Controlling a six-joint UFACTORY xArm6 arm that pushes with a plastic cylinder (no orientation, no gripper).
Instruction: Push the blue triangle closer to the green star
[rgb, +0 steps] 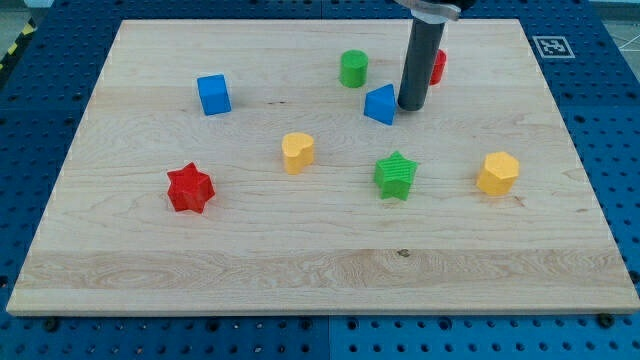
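Tip (412, 107) touching blue triangle (380, 104) right side; green star (396, 175) below, apart.

blocks spread over the board (300, 270), most in its far half

my tip (412, 107) sits just right of the blue triangle (380, 104), the red block (438, 66) partly hidden behind the rod. green cylinder (353, 69) lies far-left of the triangle, green star (396, 175) nearer. blue cube (213, 94) far left, red star (189, 188) near left, yellow heart (298, 151) between them and the green star, yellow hexagon (497, 173) right.
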